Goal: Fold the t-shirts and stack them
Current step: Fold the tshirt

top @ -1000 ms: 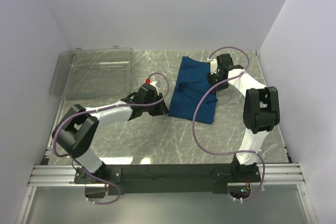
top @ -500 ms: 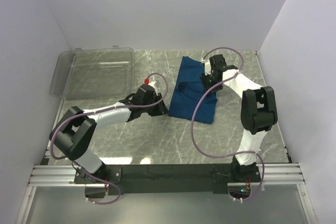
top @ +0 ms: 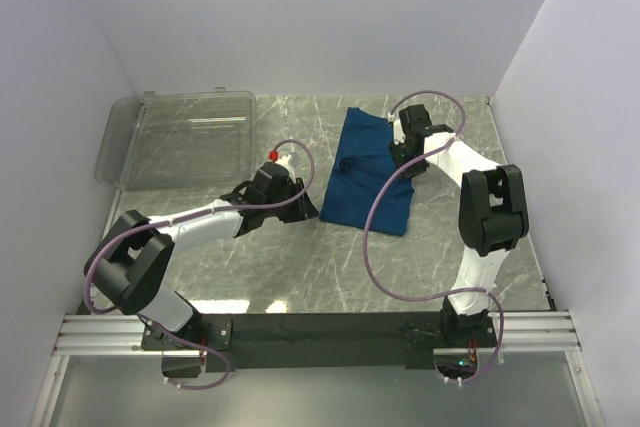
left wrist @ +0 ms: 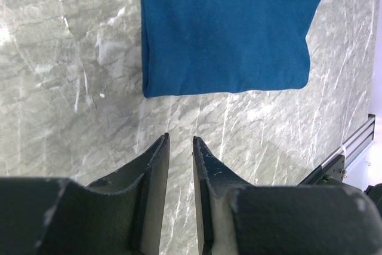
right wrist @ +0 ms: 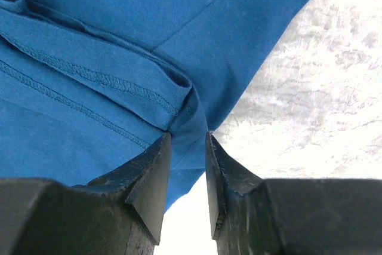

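A dark blue t-shirt (top: 365,172) lies folded into a long rectangle on the marble table, right of centre. My left gripper (top: 305,209) hovers just off its near left corner. In the left wrist view the left gripper (left wrist: 179,138) is open by a narrow gap over bare marble, with the t-shirt (left wrist: 221,28) ahead. My right gripper (top: 405,154) is at the shirt's right edge, toward the far end. In the right wrist view the right gripper (right wrist: 188,134) is open, and a bunched hem fold of the t-shirt (right wrist: 119,40) sits between the fingertips. No print shows.
A clear plastic bin (top: 180,137) lies at the far left of the table. Purple cables loop over both arms. White walls close in the table on three sides. An aluminium rail (left wrist: 352,147) runs along the near edge.
The right gripper shifted slightly left onto the shirt's right edge and its jaws have narrowed around the fold. The left arm drew back a little to the left.
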